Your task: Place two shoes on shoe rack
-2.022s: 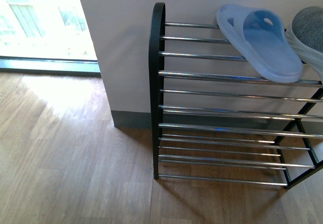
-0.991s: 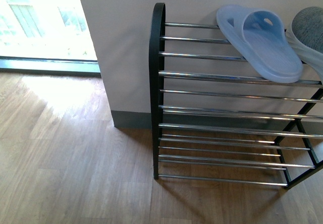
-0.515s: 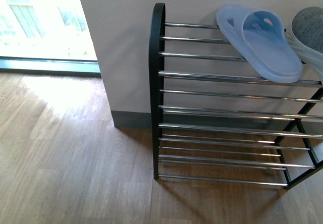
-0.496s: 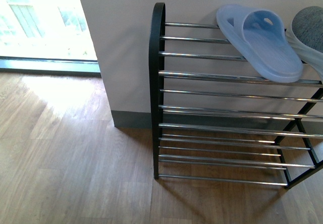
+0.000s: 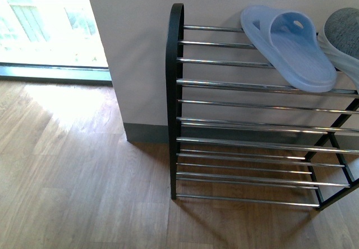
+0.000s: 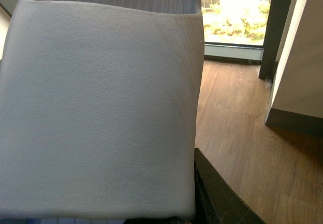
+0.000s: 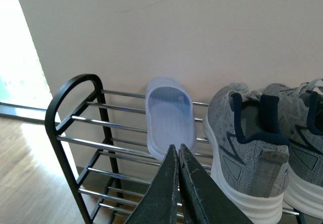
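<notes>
Floor (image 5: 73,165): I see wood planks, pale wall behind.
Shoe rack (image 5: 175,92): chrome bars, black frame.
Slide (image 5: 291,44): pale blue, top tier.
Right end effector (image 7: 177,156): fingers together, empty.
Left end effector: state indeterminate; a second slide (image 6: 101,108) fills its view.

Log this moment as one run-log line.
rack: top tier holds one slide, two sneakers | left end effector: second slide fills view, off rack | right end effector: shut, empty

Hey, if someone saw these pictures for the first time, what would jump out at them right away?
First the pale blue slide lying across the top bars of the shoe rack, beside two grey sneakers on that same tier. Then the left wrist view, almost filled by a close-up pale textured surface, apparently another slide. The right gripper hangs shut in front of the rack.
</notes>
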`<control>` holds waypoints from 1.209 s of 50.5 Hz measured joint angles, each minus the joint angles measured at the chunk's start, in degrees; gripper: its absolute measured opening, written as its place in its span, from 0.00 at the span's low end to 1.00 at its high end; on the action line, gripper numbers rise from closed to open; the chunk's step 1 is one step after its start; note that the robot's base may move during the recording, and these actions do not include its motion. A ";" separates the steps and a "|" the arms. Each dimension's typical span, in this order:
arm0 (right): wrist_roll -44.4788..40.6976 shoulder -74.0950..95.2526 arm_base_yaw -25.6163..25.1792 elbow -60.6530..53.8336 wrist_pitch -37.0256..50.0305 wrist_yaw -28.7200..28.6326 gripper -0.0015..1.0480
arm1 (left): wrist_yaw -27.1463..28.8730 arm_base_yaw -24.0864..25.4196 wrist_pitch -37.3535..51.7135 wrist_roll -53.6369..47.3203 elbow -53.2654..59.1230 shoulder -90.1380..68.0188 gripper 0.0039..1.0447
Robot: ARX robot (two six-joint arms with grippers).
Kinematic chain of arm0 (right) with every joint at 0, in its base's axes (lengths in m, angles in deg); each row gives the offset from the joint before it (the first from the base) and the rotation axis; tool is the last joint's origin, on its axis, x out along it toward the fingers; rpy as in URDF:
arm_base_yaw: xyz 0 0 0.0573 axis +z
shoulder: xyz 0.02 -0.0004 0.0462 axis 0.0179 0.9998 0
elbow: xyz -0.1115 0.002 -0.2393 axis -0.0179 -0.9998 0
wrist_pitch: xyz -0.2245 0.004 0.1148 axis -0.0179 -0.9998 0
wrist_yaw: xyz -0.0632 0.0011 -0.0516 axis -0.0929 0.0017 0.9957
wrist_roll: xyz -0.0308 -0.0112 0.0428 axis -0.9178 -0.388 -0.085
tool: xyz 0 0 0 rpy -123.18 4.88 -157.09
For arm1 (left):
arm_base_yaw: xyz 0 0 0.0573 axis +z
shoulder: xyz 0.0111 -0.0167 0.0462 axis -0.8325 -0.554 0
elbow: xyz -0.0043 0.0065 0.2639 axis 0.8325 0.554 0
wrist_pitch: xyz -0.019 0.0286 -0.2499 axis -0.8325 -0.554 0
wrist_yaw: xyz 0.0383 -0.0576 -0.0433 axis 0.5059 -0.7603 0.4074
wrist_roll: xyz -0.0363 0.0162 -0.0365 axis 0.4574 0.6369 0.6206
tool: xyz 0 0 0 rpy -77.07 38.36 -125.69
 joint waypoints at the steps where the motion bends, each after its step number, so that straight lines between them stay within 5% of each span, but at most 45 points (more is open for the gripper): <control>1: 0.00 -0.74 0.00 0.00 -0.72 -0.02 0.02 | 0.00 0.00 0.00 0.00 0.00 0.00 0.02; 28: 0.02 -11.19 0.00 0.00 -11.08 0.00 0.02 | 0.00 0.00 0.00 0.00 0.00 0.00 0.02; 35: 0.00 -20.22 0.00 0.02 -20.90 -0.02 0.02 | 0.02 0.00 0.00 0.00 0.00 0.00 0.02; 56: 0.00 -21.09 0.02 0.02 -21.27 0.00 0.02 | -0.02 0.00 0.00 0.00 0.00 0.00 0.02; 61: 0.00 -21.09 0.02 0.02 -21.27 0.00 0.12 | -0.02 0.00 0.00 0.00 0.00 0.00 0.02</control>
